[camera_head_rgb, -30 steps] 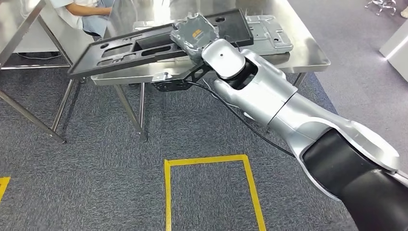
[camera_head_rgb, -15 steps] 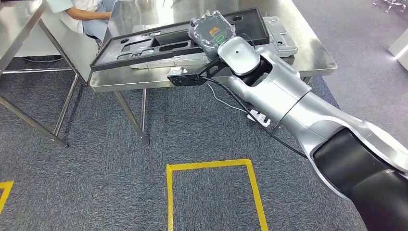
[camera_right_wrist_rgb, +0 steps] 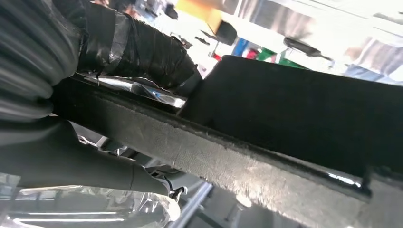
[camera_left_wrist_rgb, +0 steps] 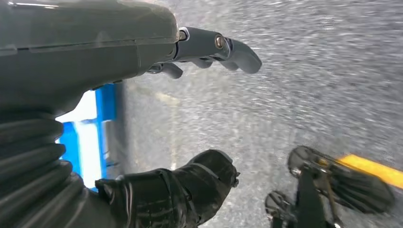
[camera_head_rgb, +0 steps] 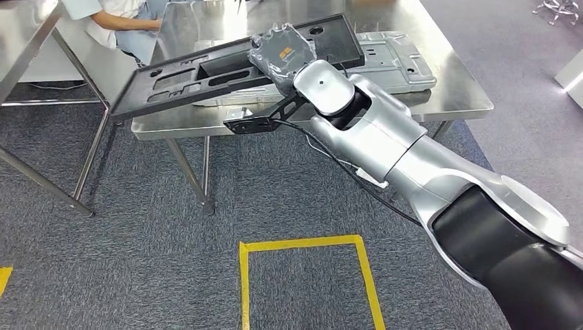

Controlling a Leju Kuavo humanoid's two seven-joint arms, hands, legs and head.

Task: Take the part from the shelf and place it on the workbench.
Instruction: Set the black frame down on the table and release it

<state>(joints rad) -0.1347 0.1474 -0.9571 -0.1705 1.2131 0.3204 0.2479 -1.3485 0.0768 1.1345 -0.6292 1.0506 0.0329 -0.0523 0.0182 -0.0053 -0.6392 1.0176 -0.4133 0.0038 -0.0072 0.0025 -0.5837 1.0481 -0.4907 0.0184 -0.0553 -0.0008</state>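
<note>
My right hand [camera_head_rgb: 283, 58] is clamped on the long black part [camera_head_rgb: 206, 69]: in the right wrist view the thumb [camera_right_wrist_rgb: 138, 50] lies on one face and the fingers [camera_right_wrist_rgb: 95, 166] curl under the other, with the part's thick edge [camera_right_wrist_rgb: 228, 156] running between them. From the head view I see the hand wrapped in a clear plastic cover, gripping the part near its right end. The part is held tilted over the steel workbench [camera_head_rgb: 454, 89]; its left end [camera_head_rgb: 127, 106] juts out past the workbench's left front corner, and its right end sits over the middle of the top. I can't say for sure whether any of it touches the steel; it looks carried rather than resting. Beneath and behind the part, a grey metal plate [camera_head_rgb: 395, 58] lies flat toward the right side of the workbench. A small black bracket [camera_head_rgb: 251, 124] with a cable hangs from my right wrist just at the workbench's front edge.

My left hand [camera_left_wrist_rgb: 190, 118] holds nothing, thumb [camera_left_wrist_rgb: 199, 183] and fingers [camera_left_wrist_rgb: 223, 47] apart, over blurred grey carpet.

On the floor in front of me a yellow tape rectangle [camera_head_rgb: 302, 242] is marked on the carpet. A person in a light sleeve [camera_head_rgb: 120, 17] sits beyond the workbench's far left corner.
</note>
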